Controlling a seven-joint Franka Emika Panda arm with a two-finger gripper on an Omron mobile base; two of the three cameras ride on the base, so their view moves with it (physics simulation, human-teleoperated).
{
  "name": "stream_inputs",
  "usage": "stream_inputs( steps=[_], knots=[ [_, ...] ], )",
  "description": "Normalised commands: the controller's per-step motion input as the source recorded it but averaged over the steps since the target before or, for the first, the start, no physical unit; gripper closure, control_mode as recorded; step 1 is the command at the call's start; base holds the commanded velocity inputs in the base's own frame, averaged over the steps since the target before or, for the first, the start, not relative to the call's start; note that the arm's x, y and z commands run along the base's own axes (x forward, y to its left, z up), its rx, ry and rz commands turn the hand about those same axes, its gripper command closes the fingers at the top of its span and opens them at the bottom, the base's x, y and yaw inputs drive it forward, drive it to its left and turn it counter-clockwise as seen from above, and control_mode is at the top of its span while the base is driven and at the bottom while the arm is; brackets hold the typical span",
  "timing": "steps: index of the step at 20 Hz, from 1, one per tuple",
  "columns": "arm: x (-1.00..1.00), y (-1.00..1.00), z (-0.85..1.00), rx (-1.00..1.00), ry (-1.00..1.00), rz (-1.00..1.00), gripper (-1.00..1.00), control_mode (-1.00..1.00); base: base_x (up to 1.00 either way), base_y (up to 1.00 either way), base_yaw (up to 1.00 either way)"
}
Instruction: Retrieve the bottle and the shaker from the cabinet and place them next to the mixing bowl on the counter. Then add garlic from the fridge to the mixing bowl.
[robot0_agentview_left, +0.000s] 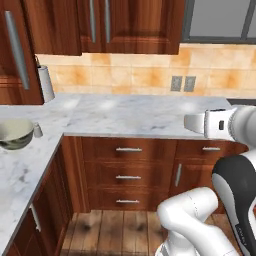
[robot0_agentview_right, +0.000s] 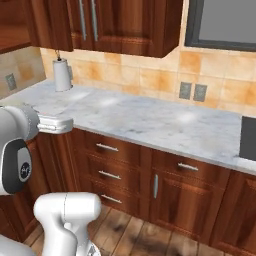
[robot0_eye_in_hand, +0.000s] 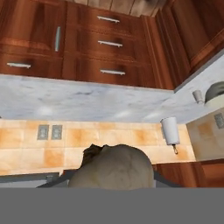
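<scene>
A lumpy beige head of garlic (robot0_eye_in_hand: 114, 162) sits at the bottom of the hand view, with my gripper (robot0_eye_in_hand: 112, 183) shut on it. My hand (robot0_agentview_left: 196, 122) hovers in front of the white marble counter (robot0_agentview_left: 140, 116), above the base drawers. The grey-beige mixing bowl (robot0_agentview_left: 14, 133) stands on the left leg of the counter, and the small pale shaker (robot0_agentview_left: 37, 131) is right beside it. Both also appear in the hand view: bowl (robot0_eye_in_hand: 216, 93), shaker (robot0_eye_in_hand: 197, 96). The dark wooden cabinet (robot0_agentview_left: 31, 55) with its long silver handle hangs at the upper left. The bottle and the fridge are out of view.
A white paper-towel roll (robot0_agentview_left: 45, 83) stands in the counter's back corner. Wall outlets (robot0_agentview_left: 182, 83) sit in the tan tiled backsplash. Wooden drawers (robot0_agentview_left: 128, 175) run under the counter, over a plank floor. A dark appliance edge (robot0_agentview_right: 248, 138) shows at the far right.
</scene>
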Motion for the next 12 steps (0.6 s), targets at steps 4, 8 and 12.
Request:
stream_inputs(
  steps=[4, 8, 12],
  knots=[
    [0.0, 0.0, 0.0, 0.0, 0.0, 0.0, 1.0, 1.0, 0.42, 0.02, 0.29],
    [0.0, 0.0, 0.0, 0.0, 0.0, 0.0, 1.0, 1.0, 0.46, 0.0, 0.28],
    [0.0, 0.0, 0.0, 0.0, 0.0, 0.0, 1.0, 1.0, 0.47, 0.05, 0.28]
  ],
)
